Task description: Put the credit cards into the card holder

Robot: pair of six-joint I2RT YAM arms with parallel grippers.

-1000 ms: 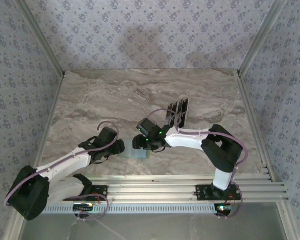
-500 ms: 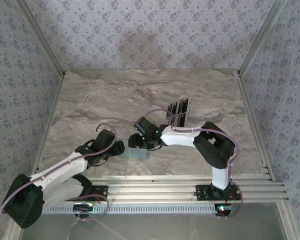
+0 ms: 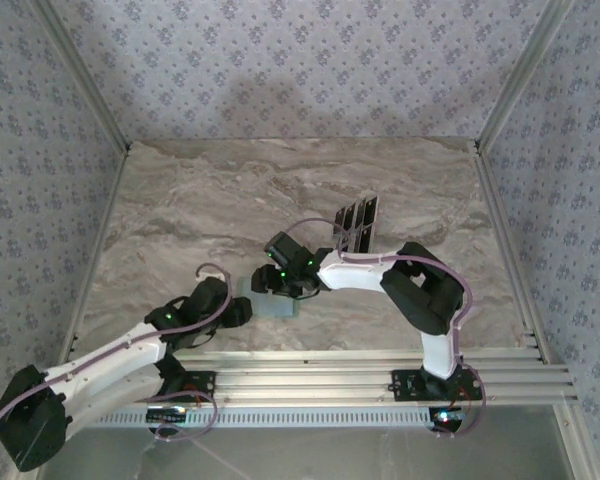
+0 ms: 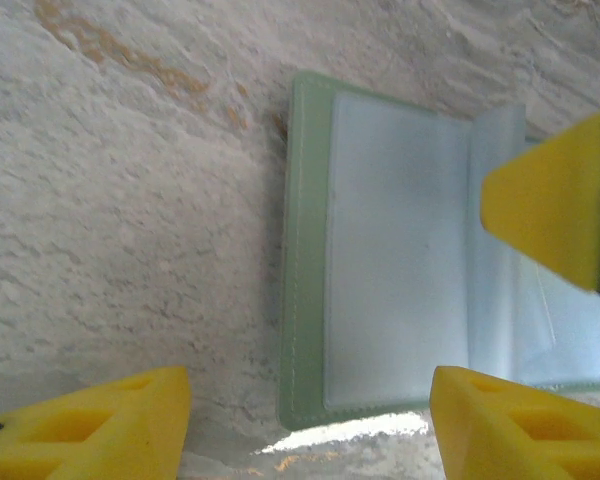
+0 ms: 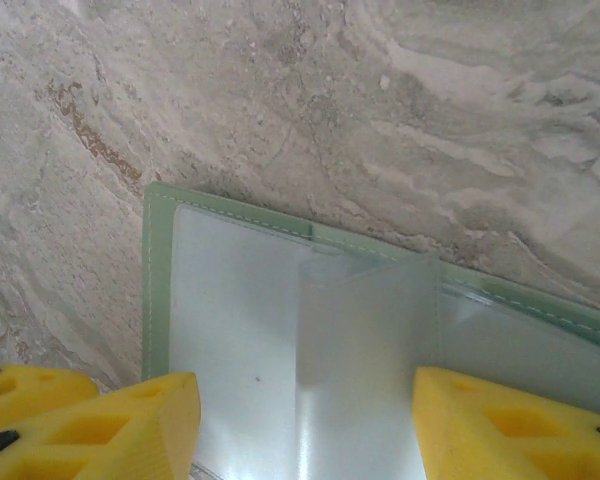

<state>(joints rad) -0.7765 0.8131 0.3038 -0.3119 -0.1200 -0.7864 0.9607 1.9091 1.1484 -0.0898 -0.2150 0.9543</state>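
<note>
green flat pouch card holder lies open under my left gripper and right gripper, both part open, empty. dark shiny credit cards sit well behind it; i should pin the clear flap first.

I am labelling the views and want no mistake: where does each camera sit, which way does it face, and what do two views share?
Top external: above and behind the arms, facing down at the table; shows both arms, left gripper and right gripper at the holder, cards beyond.
Left wrist: on the left arm, facing down at the holder; its yellow fingers at the bottom.
Right wrist: on the right arm, facing down at the holder; its yellow fingers at the bottom.
Shared: all three show the holder.
</note>
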